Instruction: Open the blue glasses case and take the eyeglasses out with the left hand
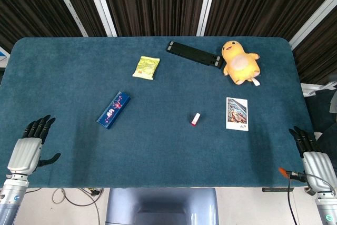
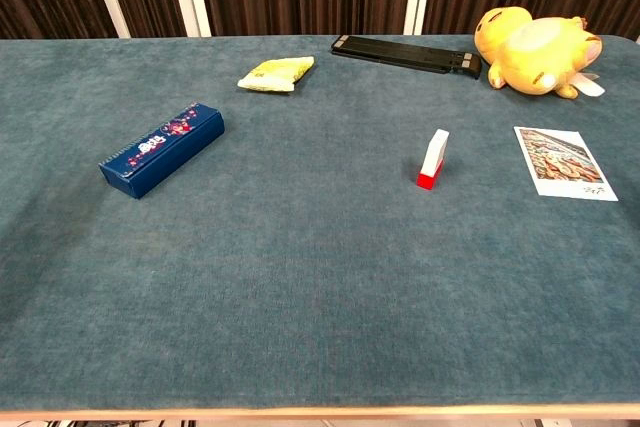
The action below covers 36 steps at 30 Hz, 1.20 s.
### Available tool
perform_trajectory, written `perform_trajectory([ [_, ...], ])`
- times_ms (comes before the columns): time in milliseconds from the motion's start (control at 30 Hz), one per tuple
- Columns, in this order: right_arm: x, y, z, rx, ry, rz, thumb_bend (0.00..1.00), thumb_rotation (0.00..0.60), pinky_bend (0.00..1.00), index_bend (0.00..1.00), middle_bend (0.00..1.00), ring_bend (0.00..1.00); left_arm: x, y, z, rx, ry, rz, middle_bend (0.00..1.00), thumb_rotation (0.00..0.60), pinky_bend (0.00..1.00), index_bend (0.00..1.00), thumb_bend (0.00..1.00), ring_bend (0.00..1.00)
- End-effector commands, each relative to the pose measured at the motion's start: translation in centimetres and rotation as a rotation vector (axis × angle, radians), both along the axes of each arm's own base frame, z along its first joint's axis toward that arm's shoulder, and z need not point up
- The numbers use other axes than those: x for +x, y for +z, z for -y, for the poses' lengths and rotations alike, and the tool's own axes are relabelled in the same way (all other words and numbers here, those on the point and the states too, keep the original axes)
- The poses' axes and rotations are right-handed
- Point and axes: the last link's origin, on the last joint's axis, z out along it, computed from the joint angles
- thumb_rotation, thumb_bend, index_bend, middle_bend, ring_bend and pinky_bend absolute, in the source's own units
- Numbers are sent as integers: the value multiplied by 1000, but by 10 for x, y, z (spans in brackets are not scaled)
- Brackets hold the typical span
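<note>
- The long, dark blue rectangular glasses case (image 1: 113, 109) with a floral strip printed along its lid lies closed and flat on the teal felt-covered table (image 1: 158, 151), set on a diagonal; no eyeglasses are visible, so they are presumably inside.
- The case looks like a rigid, light box with smooth sides: likely easy to push askew on the felt, and likely to slide rather than open unless its base is pinned. The sensible hold is across the narrow width near one end, with the lid lifted along a long edge; which edge carries the hinge cannot be told.
- Eyeglasses are fragile; they would want a light pinch at the frame, not the lenses.
- Beyond the case, toward the far edge, lies a crinkled yellow snack packet (image 1: 146, 67); further right of it, a flat black bar-shaped device (image 1: 194, 54) and a yellow plush duck (image 1: 240, 62).
- Right of the case, well apart, stand a small white-and-red stick (image 1: 195, 119) and a printed photo card (image 1: 236, 113).
- The left robot hand (image 1: 32, 144) sits at the near table edge, well apart from the case, fingers spread and holding nothing.
- The right robot hand (image 1: 310, 154) rests at the opposite near corner, fingers extended, also unladen.
</note>
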Motion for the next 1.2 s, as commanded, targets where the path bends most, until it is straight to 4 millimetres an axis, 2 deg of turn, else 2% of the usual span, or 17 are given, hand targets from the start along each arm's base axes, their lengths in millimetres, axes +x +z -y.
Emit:
perform_trajectory([
  [33, 0, 0, 0, 0, 0, 1, 94, 600, 200, 0, 0, 0, 0, 0, 0, 0, 1, -1, 0, 600, 61, 0, 152, 0],
  [967, -3, -1, 1, 11, -22, 17, 102, 600, 199, 0, 0, 0, 0, -1, 0, 13, 40, 6, 0, 600, 61, 0, 152, 0],
  [1200, -3, -3, 3, 24, -41, 37, 102, 600, 199, 0, 0, 0, 11, -2, -8, 38, 35, 13, 0, 600, 61, 0, 153, 0],
])
